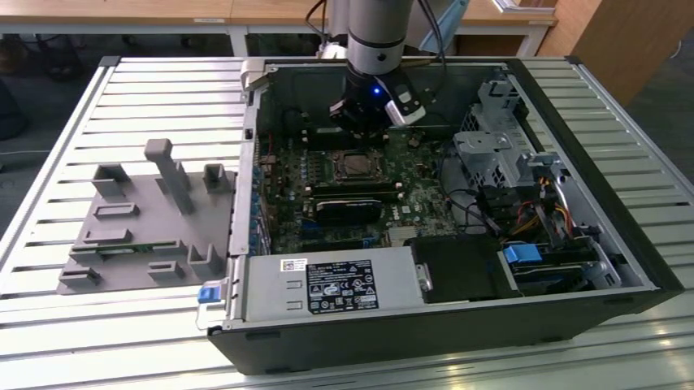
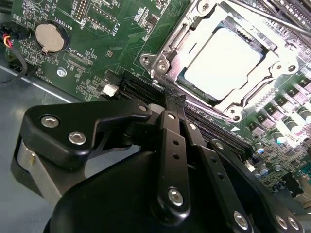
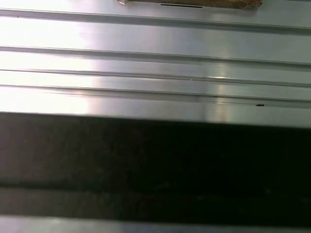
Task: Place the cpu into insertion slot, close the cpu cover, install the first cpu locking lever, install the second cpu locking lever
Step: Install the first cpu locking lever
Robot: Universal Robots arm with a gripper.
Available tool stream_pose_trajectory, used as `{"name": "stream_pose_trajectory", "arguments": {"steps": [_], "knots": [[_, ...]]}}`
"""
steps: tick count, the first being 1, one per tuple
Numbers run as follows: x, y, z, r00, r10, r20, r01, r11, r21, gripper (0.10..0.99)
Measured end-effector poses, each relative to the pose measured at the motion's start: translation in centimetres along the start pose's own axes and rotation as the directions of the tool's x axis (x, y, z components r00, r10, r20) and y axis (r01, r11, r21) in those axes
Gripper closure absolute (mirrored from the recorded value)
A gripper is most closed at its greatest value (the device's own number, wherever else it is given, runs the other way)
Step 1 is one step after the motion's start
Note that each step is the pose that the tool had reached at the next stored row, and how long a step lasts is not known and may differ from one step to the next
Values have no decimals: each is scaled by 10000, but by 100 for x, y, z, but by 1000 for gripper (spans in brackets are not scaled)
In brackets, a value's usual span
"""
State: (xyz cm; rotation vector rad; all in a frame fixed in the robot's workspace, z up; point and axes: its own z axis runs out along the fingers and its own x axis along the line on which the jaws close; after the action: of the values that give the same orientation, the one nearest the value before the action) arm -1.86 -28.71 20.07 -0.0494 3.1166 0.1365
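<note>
on the exterior view's left, a grey moulded fixture [image 1: 141, 219] sits on the slatted metal table [image 1: 65, 325], close beside the open computer case [image 1: 434, 325]; it probably serves as a parts stand, though what rests in its pockets is too small to make out. moving right, the case lies on its side so the green motherboard [image 1: 418, 199] faces up and the arm can come at it from above. near the board's middle, the insertion slot [image 1: 355, 166] already has the cpu [image 2: 224, 58] seated in it, its pale metal top showing through the cut-out of the cpu cover [image 2: 167, 53], which appears to lie down flat around the chip. whether either locking lever is latched is hard to tell. the gripper [image 2: 167, 99] hovers just beside the socket's edge, over the board, its fingers drawn together with nothing between them, likely kept narrow for working at the socket's small parts. its tips are partly lost against a dark connector. in the first wrist view, table slats and a dark band give no detail.
</note>
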Motion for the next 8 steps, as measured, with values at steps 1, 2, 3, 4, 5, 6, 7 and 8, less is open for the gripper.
{"name": "stream_pose_trajectory", "arguments": {"steps": [1, 2, 3, 4, 5, 6, 7, 8], "knots": [[-1, 0, 2, 10000, -2, -1, 2, 10000, 30, 969], [-2, -1, 4, 10000, -3, -3, 3, 10000, 55, 969], [-3, -1, 7, 10000, -3, -4, 3, 10000, 78, 969], [-3, 0, 9, 10000, -3, -5, 3, 10000, 96, 969], [-3, 0, 11, 10000, -3, -7, 3, 9999, 108, 969], [-3, -1, 12, 10000, -4, -7, 4, 9999, 115, 969], [-4, -1, 13, 10000, -4, -8, 4, 9999, 123, 969], [-4, -1, 15, 10000, -4, -8, 4, 9999, 129, 969]]}}
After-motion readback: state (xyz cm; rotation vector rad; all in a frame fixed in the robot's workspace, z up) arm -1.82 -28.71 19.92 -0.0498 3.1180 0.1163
